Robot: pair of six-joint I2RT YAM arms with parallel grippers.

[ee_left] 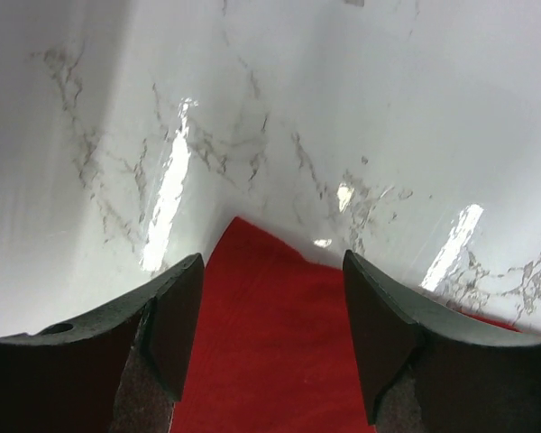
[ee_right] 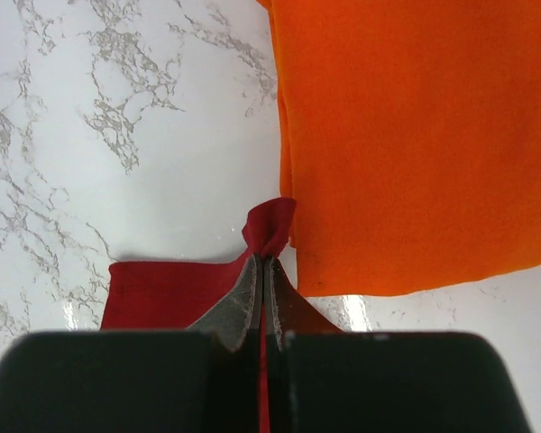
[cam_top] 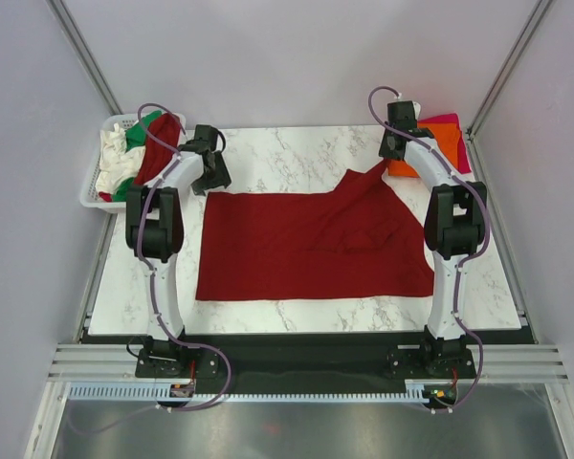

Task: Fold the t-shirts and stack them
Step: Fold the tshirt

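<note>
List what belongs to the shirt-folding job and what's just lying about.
Job: spread red shirt, pinched by the right gripper; open left gripper; orange shirt; pink shirt; second red shirt, white shirt, green shirt, all in the basket.
Lying about: basket, table.

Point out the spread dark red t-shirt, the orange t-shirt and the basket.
dark red t-shirt [cam_top: 297, 249], top external view, middle of the spread cloth.
orange t-shirt [ee_right: 415, 135], right wrist view, flat middle of the cloth.
basket [cam_top: 90, 187], top external view, left rim.
</note>
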